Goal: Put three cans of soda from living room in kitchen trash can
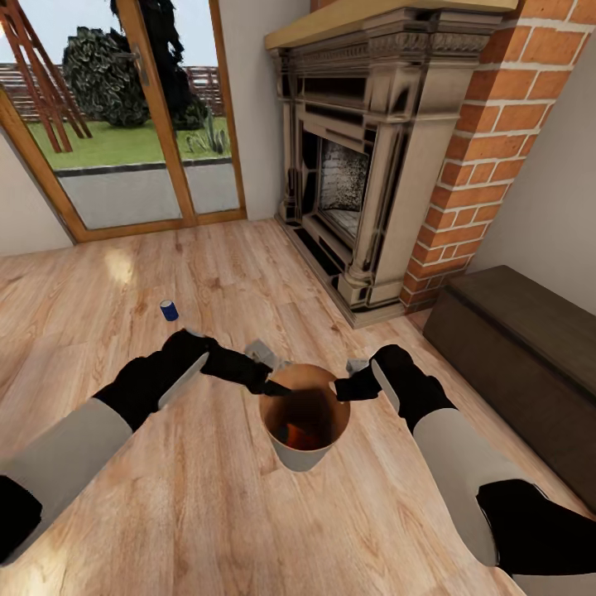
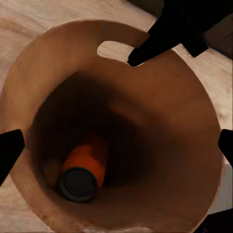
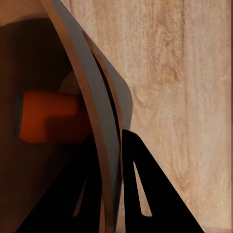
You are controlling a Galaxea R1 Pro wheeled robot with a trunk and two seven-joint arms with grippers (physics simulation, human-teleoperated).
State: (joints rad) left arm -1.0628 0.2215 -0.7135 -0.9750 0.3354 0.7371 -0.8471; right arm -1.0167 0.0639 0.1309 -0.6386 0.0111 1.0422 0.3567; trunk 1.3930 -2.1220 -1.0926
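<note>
Nearest the head camera, the two grey-sleeved arms reach forward over the wood plank floor and meet at the bin, which sits between them in the living room. The right claw pinches the bin's rim: in the right wrist view one finger lies inside the brown wall and the other outside, pressed onto the thin edge. The left claw hangs over the mouth with its jaws spread, its two dark fingertips showing at opposite edges of the left wrist view and nothing between them.

At the bottom of the bin lies one orange can, on its side, its end turned up toward the left wrist camera. The same can shows past the rim in the right wrist view. Whether a second can lies beneath or beside it cannot be told.

A dark blue can stands upright on the floor, ahead of the left arm and off to its left, well apart from the bin. The left arm is the nearer one and its claw is free, so that can would likely fall to it, gripped from above across its upright axis.

No label or writing can be read on either can.
</note>
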